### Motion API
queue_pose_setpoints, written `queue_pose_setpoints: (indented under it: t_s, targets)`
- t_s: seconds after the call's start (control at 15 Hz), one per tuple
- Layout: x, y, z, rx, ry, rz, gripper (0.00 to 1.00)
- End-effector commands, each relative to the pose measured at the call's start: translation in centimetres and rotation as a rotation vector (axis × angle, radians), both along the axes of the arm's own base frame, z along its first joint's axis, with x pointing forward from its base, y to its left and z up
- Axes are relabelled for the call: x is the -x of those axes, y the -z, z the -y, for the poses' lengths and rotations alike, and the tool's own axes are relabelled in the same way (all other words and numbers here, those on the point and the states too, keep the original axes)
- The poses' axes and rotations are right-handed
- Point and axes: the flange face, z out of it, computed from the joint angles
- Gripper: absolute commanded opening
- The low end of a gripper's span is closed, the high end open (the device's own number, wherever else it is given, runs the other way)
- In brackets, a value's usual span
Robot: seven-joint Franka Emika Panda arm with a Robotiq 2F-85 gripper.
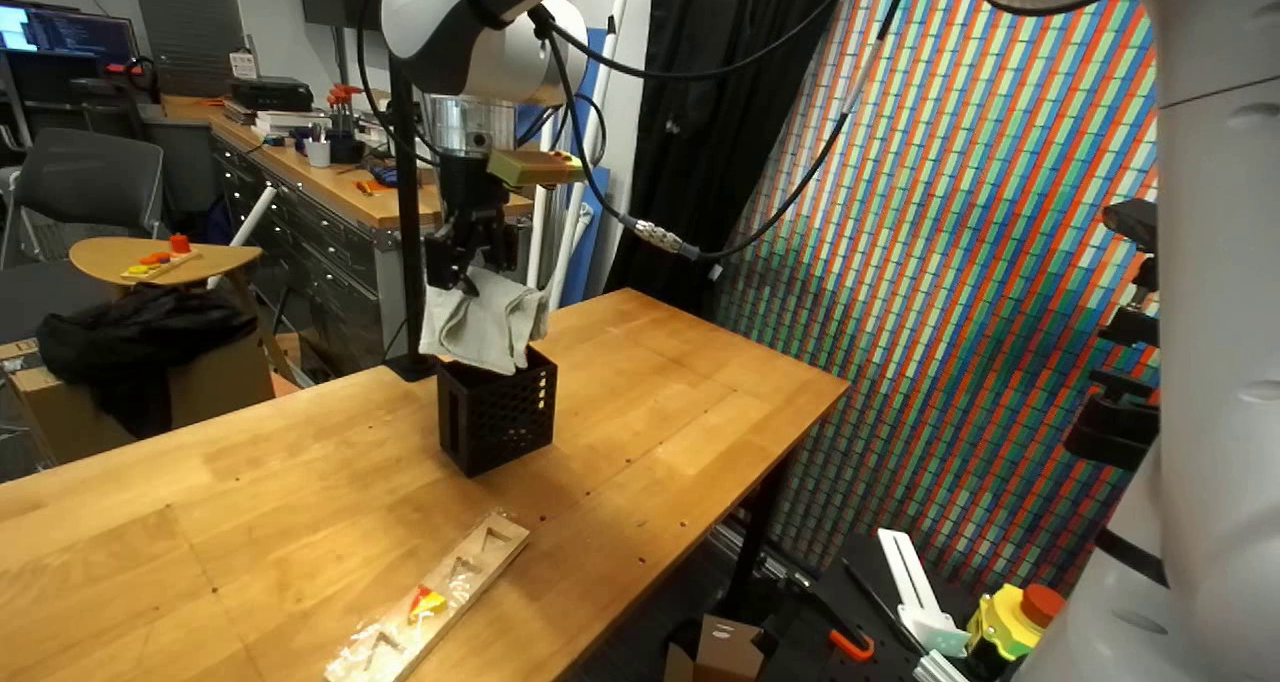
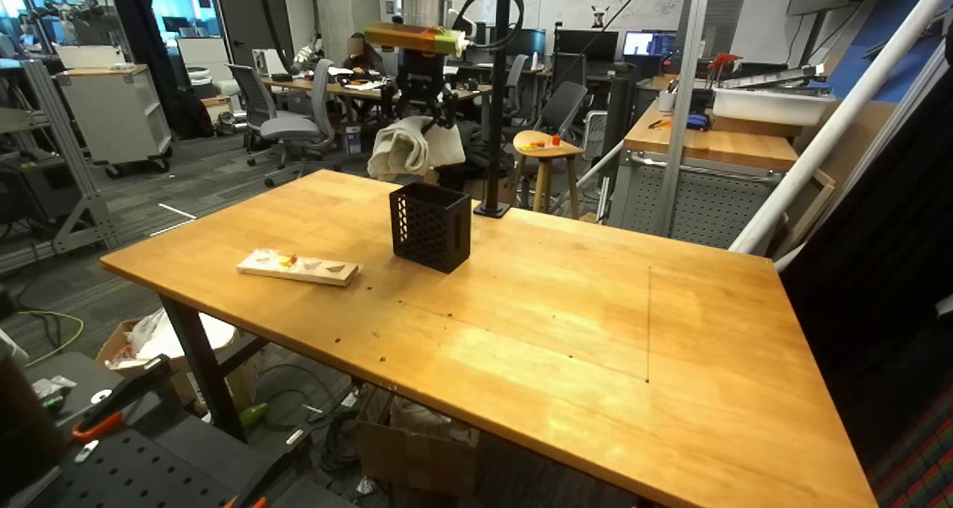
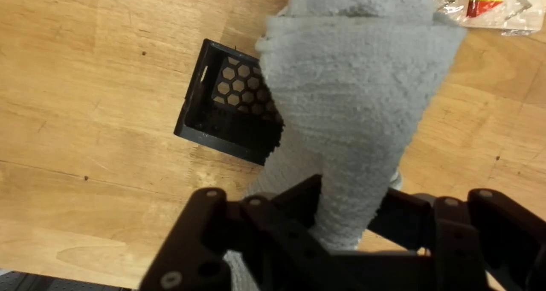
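Observation:
My gripper is shut on a light grey folded cloth and holds it in the air. In the wrist view the two fingertips press a narrow fold of the cloth between them. The cloth's wider folds hang down from the fingers. A black open-topped crate with honeycomb sides stands upright on the table below. In the wrist view the cloth hides the right part of the crate. In an exterior view the cloth is above the crate and further back.
A wooden board with triangular cutouts, a red and yellow piece and clear plastic wrap lies on the wooden table. A black post stands at the table's edge near the crate. A stool stands beyond the table.

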Motion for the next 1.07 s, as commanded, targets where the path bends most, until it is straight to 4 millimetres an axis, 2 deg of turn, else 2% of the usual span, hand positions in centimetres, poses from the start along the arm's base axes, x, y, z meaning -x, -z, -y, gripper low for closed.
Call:
queue_pose_setpoints:
  t_s: [0.0, 0.4, 1.0]
  targets:
    - [0.0, 1.0, 0.8, -0.032, -0.013, 0.017, 0.04]
    - [-0.4, 2.8, 2.5, -0.025, -0.042, 0.017, 0.04]
    - [-0.1, 6.4, 2.8, -0.035, -0.093, -0.012, 0.04]
